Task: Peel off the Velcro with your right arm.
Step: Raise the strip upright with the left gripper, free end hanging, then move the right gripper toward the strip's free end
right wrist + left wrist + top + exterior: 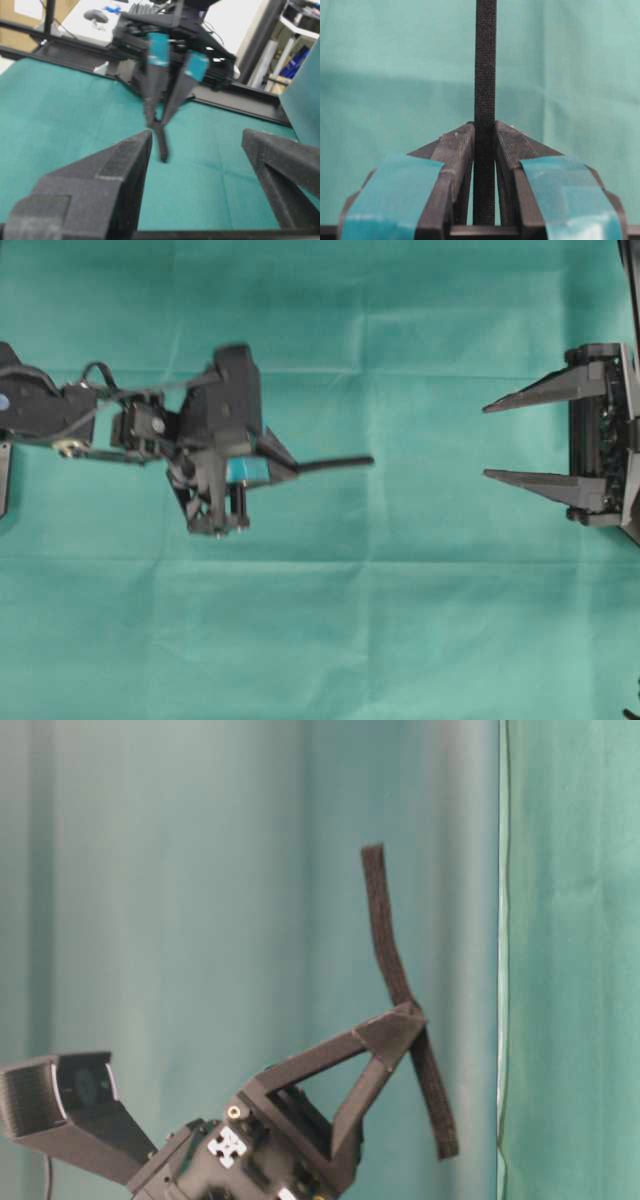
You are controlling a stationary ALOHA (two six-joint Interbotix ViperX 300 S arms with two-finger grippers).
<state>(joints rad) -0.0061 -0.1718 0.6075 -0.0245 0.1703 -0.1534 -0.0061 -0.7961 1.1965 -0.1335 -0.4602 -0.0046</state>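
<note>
**Strap presented, right claw not yet on it**

On the left of the overhead view the left claw is clamped on the Velcro, its teal-patched fingers pressed flat against both faces of the strap. The left wrist view shows the black strip running straight out from between the tips, with more of it passing back between the fingers toward the palm. From table level the Velcro stands up well clear of the green-covered bench, one length rising above the fingertip and a shorter length hanging below it. Whether two layers are still stuck together there I cannot tell, and no round knob shows in any view.

In the middle, bare cloth separates the strap's free end from the other arm.

On the right, the right claw has its grey wedge fingers spread wide with nothing between them, pointing at the strap but well apart from it. Its own camera looks between those fingers at the left claw and the dark strip dangling from it, slightly blurred.

My reading: this is the approach step, before any grasp. The next move calls for bringing the right claw across until the free end sits between its tips, closing on that end alone, then pulling away while the left claw holds fast.
</note>
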